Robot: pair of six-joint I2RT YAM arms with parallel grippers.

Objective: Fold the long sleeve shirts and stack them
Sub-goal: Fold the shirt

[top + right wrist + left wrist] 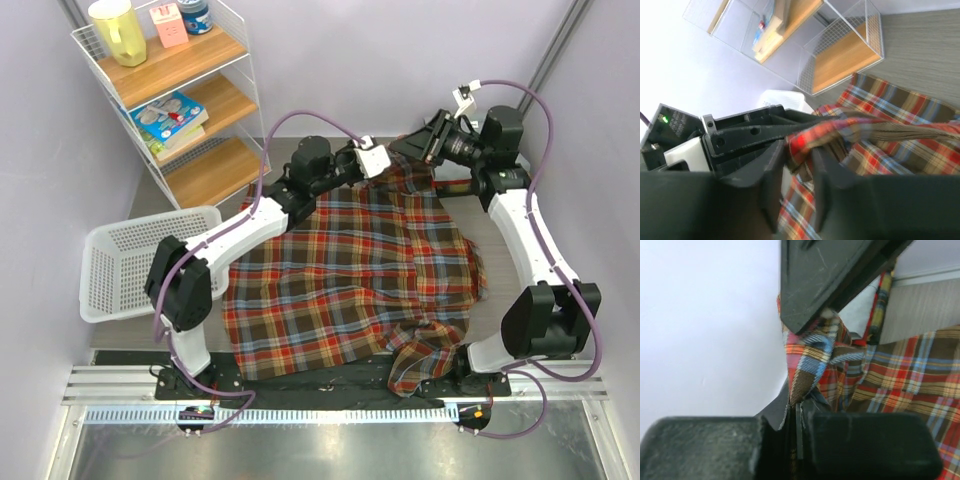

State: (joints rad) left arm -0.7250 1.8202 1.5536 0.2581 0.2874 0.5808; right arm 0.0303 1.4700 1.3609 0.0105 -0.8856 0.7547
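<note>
- Judging from how little cloth was seen between the jaws in both wrist views, a slip was taken as the main risk. If the far edge were lifted or drawn forward quickly, the weight of the large red, dark green-brown and cream plaid flannel shirt (350,280) could pull a corner free.
- An uneven fold was thought likely if the two arms were moved at different rates, because the grips sat close together near the middle of the far edge and the outer parts were left unsupported.
- A bunched flap at the near right, draped over the table's front edge (425,365), could be dragged or trapped under the fold.
- The shirt was spread flat over most of the grey wood-grain table (920,45), beside the white plastic mesh basket (120,260).
- The left gripper (385,163) was reached far forward with the arm nearly stretched out. It was clamped narrowly on a gathered ridge of the shirt (810,365).
- The right gripper (430,150) was brought in from the right with the elbow bent and the wrist turned towards the left arm. Its jaws were partly open around a red fold of the shirt (799,160), though the depth of the cloth between them could not be made out with certainty.
</note>
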